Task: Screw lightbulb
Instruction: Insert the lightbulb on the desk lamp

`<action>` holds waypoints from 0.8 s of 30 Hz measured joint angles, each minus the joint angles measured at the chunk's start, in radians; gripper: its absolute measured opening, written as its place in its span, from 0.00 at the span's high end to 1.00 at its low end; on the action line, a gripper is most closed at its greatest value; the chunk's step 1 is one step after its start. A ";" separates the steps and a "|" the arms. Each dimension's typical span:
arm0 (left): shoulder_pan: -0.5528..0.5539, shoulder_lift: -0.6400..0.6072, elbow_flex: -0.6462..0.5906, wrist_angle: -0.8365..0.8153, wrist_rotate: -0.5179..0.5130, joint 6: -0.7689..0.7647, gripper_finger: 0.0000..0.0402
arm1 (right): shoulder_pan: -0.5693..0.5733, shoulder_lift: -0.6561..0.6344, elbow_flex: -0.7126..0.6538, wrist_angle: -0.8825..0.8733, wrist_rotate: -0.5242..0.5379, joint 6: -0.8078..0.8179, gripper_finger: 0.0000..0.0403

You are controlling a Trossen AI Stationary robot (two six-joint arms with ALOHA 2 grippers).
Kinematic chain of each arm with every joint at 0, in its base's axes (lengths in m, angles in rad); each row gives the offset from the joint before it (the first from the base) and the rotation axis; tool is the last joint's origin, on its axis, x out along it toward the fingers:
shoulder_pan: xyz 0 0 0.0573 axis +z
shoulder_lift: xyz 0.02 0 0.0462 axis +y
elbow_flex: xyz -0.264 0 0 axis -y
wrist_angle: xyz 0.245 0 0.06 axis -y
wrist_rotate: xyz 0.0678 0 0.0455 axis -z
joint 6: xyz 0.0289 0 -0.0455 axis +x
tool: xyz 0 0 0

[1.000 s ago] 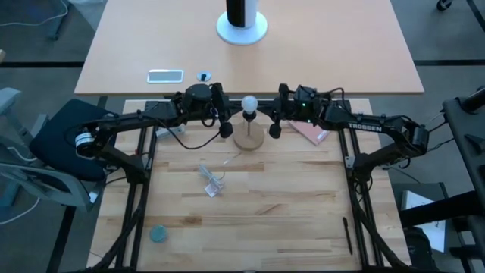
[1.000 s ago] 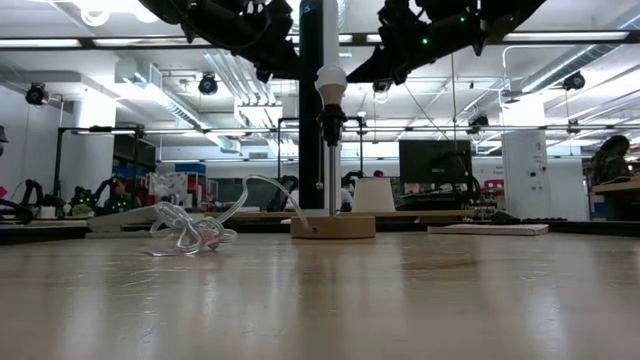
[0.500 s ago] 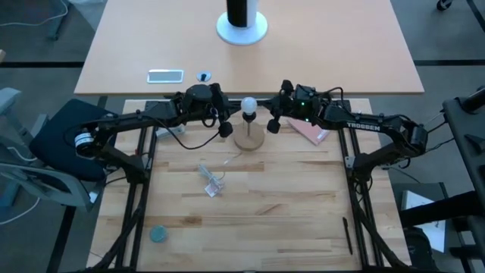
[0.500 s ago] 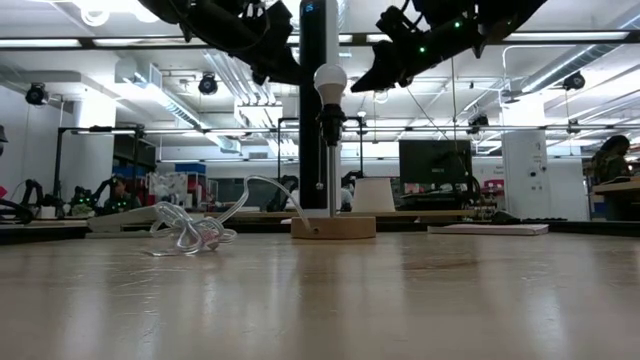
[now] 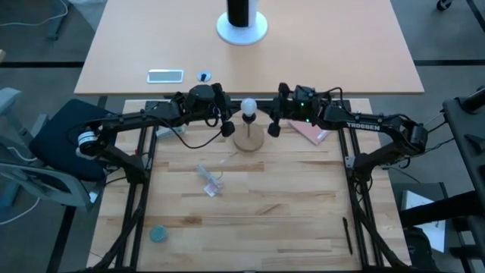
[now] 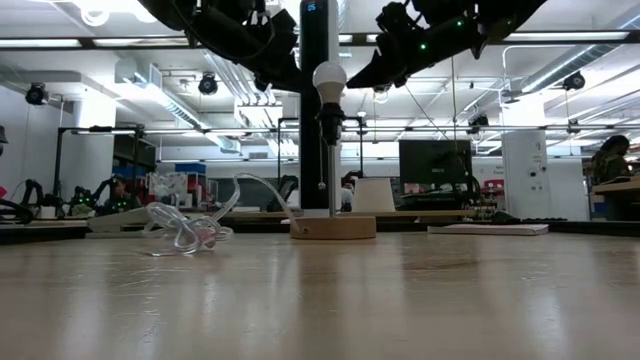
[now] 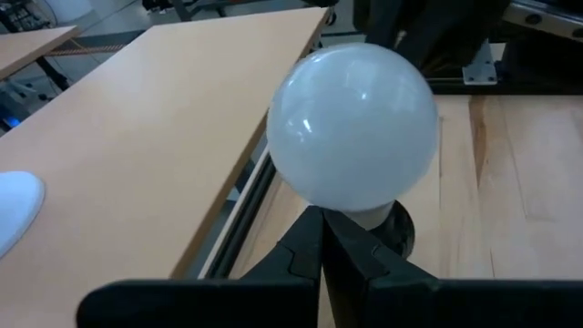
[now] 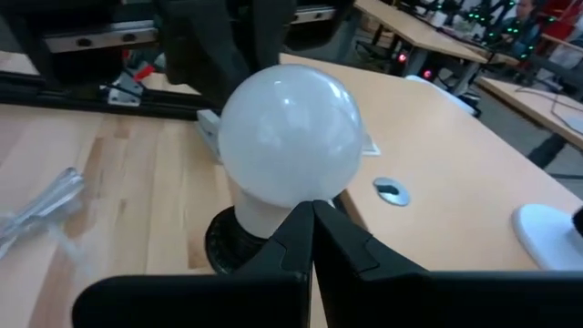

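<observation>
The frosted white lightbulb sits upright by its screw base in the black socket, on top of a thin post rising from the round wooden base. My left gripper is shut and hangs just left of the bulb, pointing at its neck. My right gripper is shut and hangs just right of it, its tip aimed at the lower part of the bulb. In the low view, no clear gap shows between the bulb and either gripper.
A bundled clear power cord lies on the table, nearer than the stand and to its left. A flat pink item lies right of the stand. A teal disc sits near left, and a black pen near right.
</observation>
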 joint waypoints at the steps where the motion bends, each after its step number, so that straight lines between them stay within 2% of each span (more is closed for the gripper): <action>1: 0.000 0.000 0.000 0.001 0.000 0.000 1.00 | 0.001 0.000 0.000 -0.004 -0.001 0.001 0.99; 5: 0.000 -0.001 0.000 -0.007 0.004 -0.005 1.00 | 0.001 0.000 0.000 -0.018 0.004 0.009 0.99; 10: -0.002 -0.014 0.000 -0.100 0.017 -0.013 1.00 | -0.005 -0.003 0.000 -0.065 0.057 0.009 0.99; 14: -0.002 -0.015 -0.026 -0.133 0.070 0.016 1.00 | -0.028 -0.001 0.000 -0.093 0.062 0.011 0.99; 18: 0.000 -0.014 -0.125 0.001 0.101 0.026 1.00 | -0.046 0.011 -0.002 -0.089 0.036 0.018 0.99; 24: 0.005 0.001 -0.329 0.390 0.103 0.042 1.00 | -0.052 0.027 -0.005 -0.037 -0.073 0.004 0.99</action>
